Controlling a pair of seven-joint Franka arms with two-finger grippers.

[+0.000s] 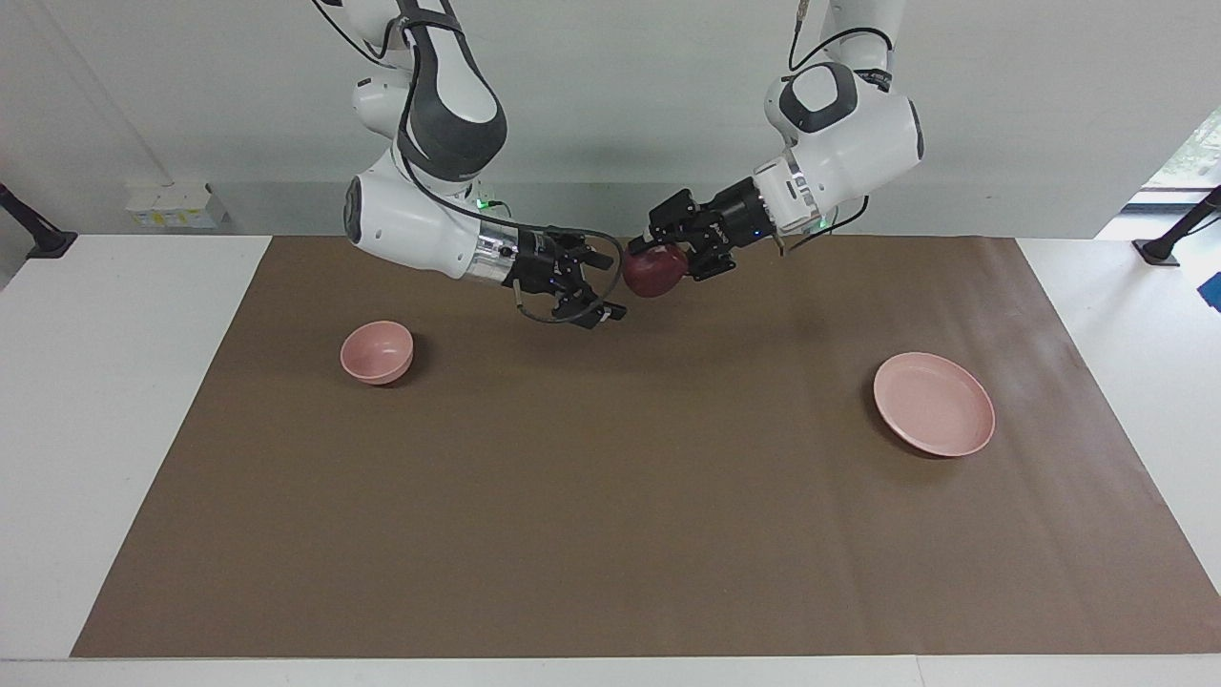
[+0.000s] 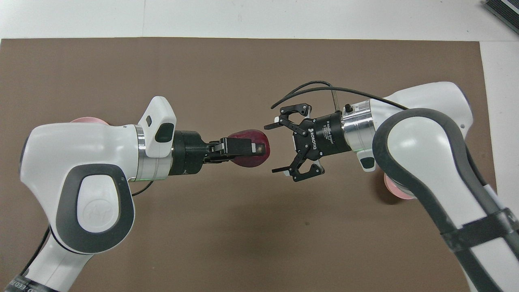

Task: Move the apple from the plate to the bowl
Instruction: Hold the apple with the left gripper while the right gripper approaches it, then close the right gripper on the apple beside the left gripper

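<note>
Apple (image 1: 654, 271) sits clenched in my left gripper (image 1: 668, 260) above the mat's (image 1: 610, 496) middle; my right gripper (image 1: 593, 286), fingers spread, hangs just beside it. Bowl (image 1: 378, 351) and plate (image 1: 934, 403) lie well apart.

The dark red apple (image 1: 654, 272) sits clamped in the left gripper (image 1: 658, 256), just beside the right gripper's (image 1: 610, 286) spread fingers. The pink bowl (image 1: 378, 352) and pink plate (image 1: 934, 404) lie well apart on the table below.

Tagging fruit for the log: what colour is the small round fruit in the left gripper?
Dark red-maroon apple; clearest in the overhead view.
</note>
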